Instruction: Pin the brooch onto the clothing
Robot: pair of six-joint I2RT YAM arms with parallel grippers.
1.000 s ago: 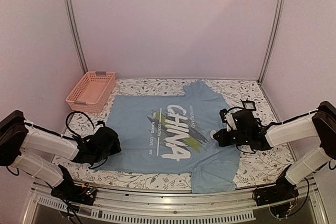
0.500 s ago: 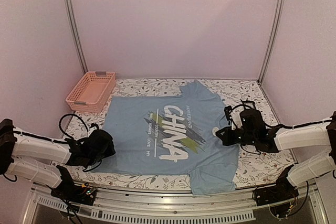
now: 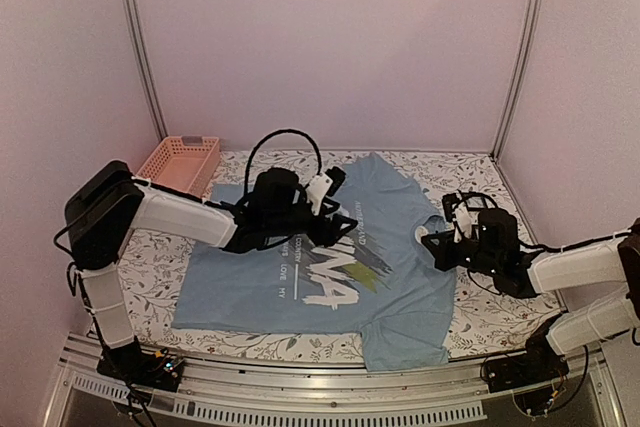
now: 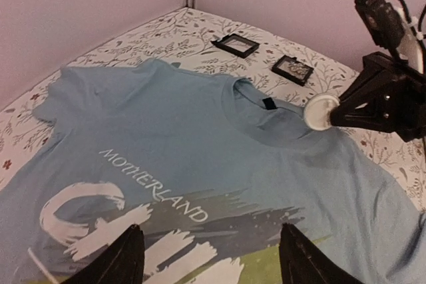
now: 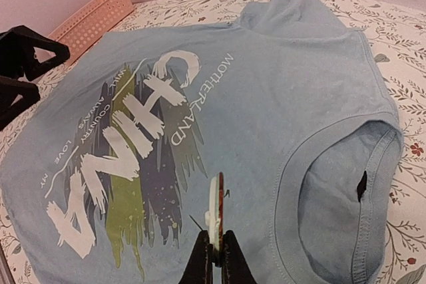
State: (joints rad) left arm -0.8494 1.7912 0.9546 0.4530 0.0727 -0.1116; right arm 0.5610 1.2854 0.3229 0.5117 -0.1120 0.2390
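So, from above, the T-shirt (image 3: 250,277) lies flat, left gripper (image 3: 335,215) spread and empty over its print (image 3: 325,267); left wrist view shows the brooch (image 4: 321,111) by the collar (image 4: 256,139), pinched in the closed right gripper (image 4: 339,112); right wrist view has it edge-on over cloth, seemingly not yet pinned

Soft, even, pink-tinted light from overhead, fairly dim; shadows faint. Wrist views low-contrast and slightly grainy, left gripper (image 4: 211,231) out of focus at the bottom edge.

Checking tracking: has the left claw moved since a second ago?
Yes. Left claw went right, from the light blue T-shirt's left edge to above its print.
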